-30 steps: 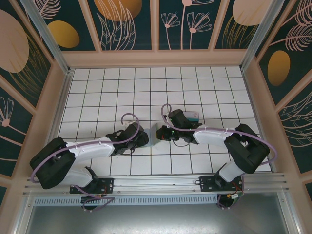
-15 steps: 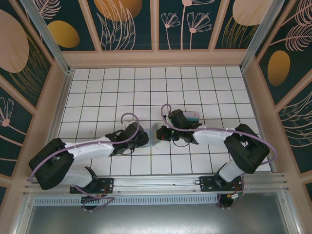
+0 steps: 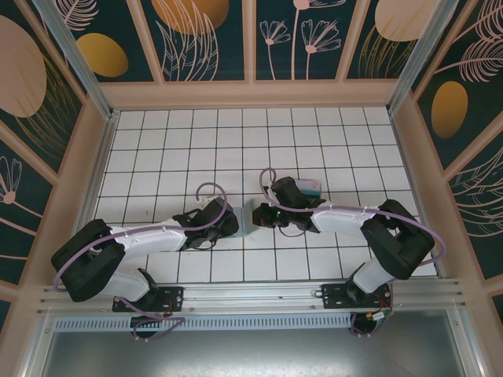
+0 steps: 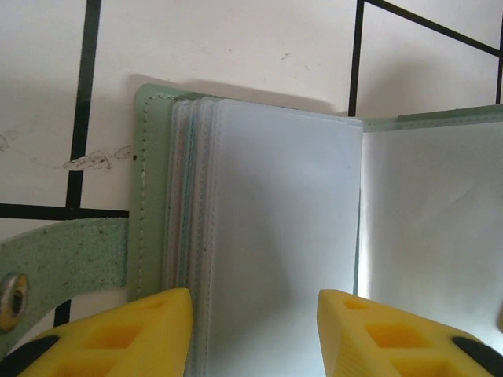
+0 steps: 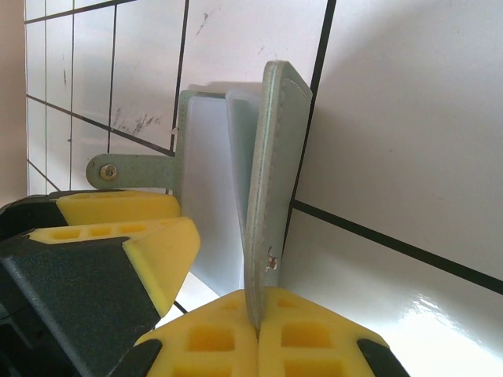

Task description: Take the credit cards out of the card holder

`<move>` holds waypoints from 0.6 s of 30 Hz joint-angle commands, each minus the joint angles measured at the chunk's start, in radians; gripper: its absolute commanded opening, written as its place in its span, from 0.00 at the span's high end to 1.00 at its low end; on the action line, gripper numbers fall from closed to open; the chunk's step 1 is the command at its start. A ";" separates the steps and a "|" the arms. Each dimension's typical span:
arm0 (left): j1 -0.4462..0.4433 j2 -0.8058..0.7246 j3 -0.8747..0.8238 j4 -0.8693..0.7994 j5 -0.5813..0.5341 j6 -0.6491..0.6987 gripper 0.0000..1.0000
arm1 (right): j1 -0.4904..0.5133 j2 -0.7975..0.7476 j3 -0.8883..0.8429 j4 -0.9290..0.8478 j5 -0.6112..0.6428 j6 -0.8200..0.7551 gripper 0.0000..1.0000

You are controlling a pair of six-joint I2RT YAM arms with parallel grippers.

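Credit cards right of, behind card holder.

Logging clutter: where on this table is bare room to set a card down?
Bare tiles lie along the back wall and down the left of the table. Crowded mid-table: the left gripper and right gripper meet at the card holder, with the cards behind the right arm.

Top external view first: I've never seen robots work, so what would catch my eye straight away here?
The left arm and the right arm meet nose to nose in the middle of the white tiled table, both at a small green card holder. Up close, the right gripper pinches one cover so that it stands on edge. The left gripper hangs open, its yellow fingers over the clear sleeves.
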 commanded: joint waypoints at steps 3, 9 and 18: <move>0.004 0.010 0.002 0.068 0.063 0.025 0.54 | 0.011 0.019 -0.006 0.024 -0.008 -0.001 1.00; 0.003 -0.015 -0.019 0.123 0.090 0.028 0.53 | 0.011 0.020 -0.004 0.023 -0.007 -0.002 1.00; 0.004 -0.027 -0.029 0.175 0.122 0.033 0.57 | 0.011 0.019 -0.003 0.016 -0.003 -0.006 1.00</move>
